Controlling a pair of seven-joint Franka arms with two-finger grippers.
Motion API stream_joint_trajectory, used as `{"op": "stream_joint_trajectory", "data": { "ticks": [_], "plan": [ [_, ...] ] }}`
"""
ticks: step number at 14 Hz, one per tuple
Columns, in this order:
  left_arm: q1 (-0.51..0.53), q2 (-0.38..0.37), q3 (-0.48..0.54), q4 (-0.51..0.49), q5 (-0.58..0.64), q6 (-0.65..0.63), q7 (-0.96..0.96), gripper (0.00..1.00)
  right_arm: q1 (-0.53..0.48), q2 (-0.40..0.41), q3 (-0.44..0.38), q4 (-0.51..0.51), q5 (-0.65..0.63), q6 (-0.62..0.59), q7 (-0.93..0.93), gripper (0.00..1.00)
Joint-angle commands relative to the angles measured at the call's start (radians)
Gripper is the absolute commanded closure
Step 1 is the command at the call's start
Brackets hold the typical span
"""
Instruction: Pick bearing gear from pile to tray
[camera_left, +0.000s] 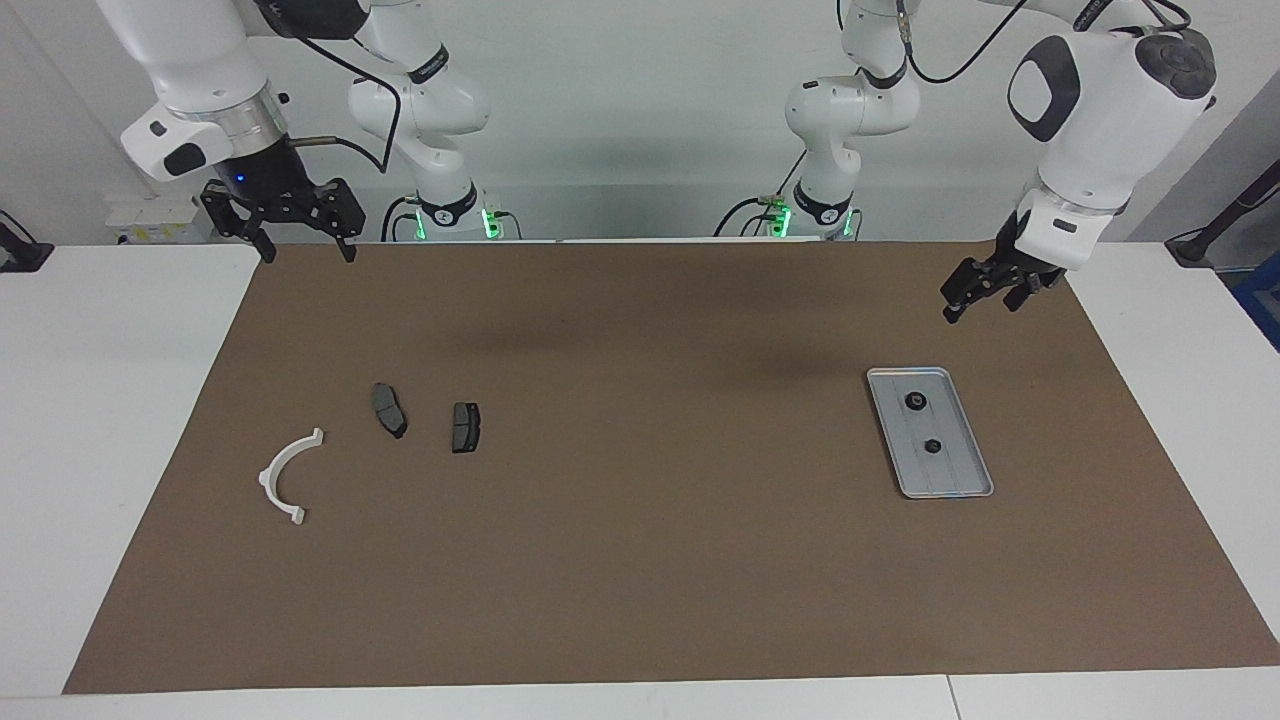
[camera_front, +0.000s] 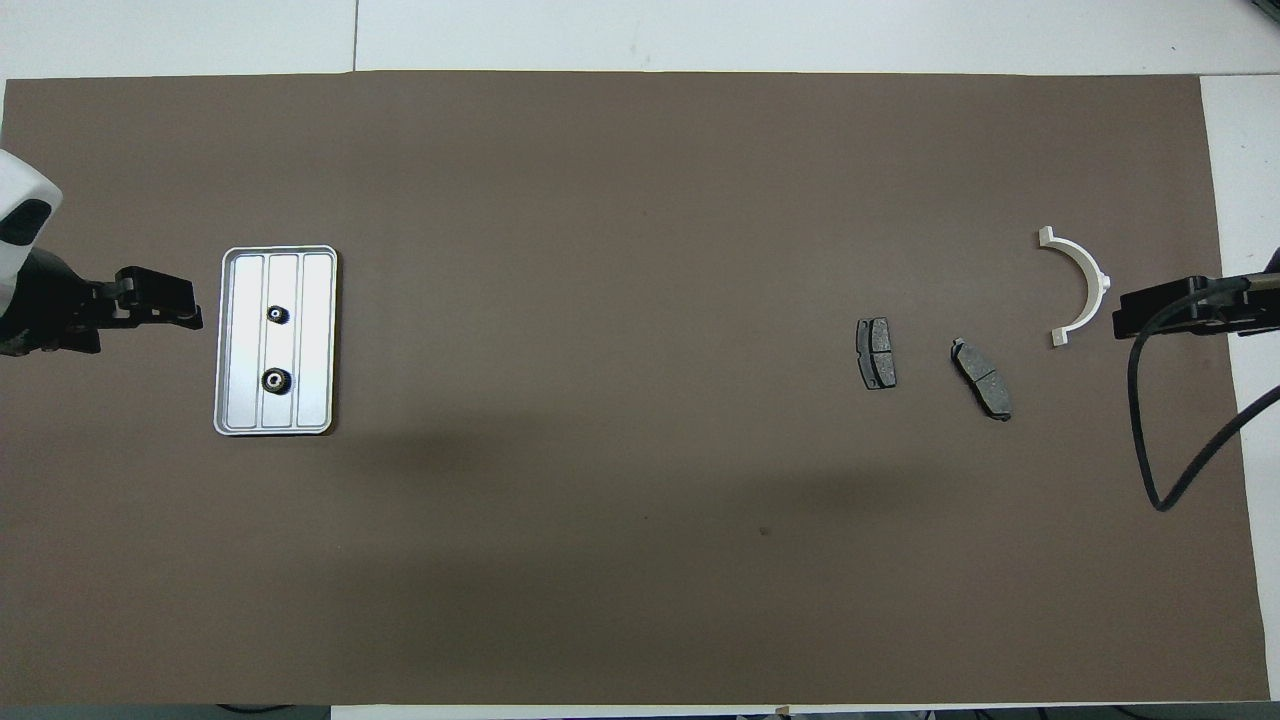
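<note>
Lying flat on the brown mat (camera_left: 640, 560), the tray (camera_left: 958, 480) is the landmark here: it sits toward the left arm's end of the table, its long axis running roughly from the robots' side outward across the mat's width, slightly skewed in the facing view. Faint ribs run along that same length. Inside it rest two bearing gears, small black round pieces: one gear (camera_left: 914, 401) in the half of the tray nearer the robots, the other gear (camera_left: 932, 447) near the tray's middle, both on the central strip and apart from each other.

What remains of the pile lies well apart from the tray, toward the right arm's end: two dark brake pads, one pad (camera_left: 465, 427) closest to the tray, the second pad (camera_left: 389, 409) just beside it, then a white half-ring bracket (camera_left: 283, 478) farthest from the tray, its open side facing toward it.

The left gripper (camera_left: 984, 296) hangs in the air over the mat just off the tray's robot-side corner, fingers spread wide, holding nothing. The right gripper (camera_left: 298, 243) hovers high over the mat's robot-side edge at the right arm's end, well apart from the tray, its fingers likewise wide and empty.

The mat covers a white table (camera_left: 110, 400); a pale wall (camera_left: 640, 120) stands past the arm bases.
</note>
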Motion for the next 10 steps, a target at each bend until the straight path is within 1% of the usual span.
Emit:
{"op": "stream_joint_trajectory", "data": {
  "ticks": [1,4,8,10],
  "plan": [
    [-0.004,0.008,0.006,0.021,-0.016,-0.049,0.016,0.0,-0.012,-0.015,0.006,-0.013,0.016,0.017,-0.03,0.0],
    [-0.004,0.002,0.006,0.015,-0.015,-0.038,0.007,0.0,-0.011,-0.015,0.006,-0.013,0.017,0.017,-0.027,0.0],
    [0.009,-0.026,0.006,0.008,-0.016,-0.075,0.019,0.0,-0.014,-0.015,0.006,-0.014,0.017,0.02,-0.027,0.0],
    [0.01,-0.029,0.007,0.01,-0.015,-0.072,0.025,0.0,-0.017,-0.015,0.006,-0.014,0.017,0.031,-0.03,0.0]
  ]
}}
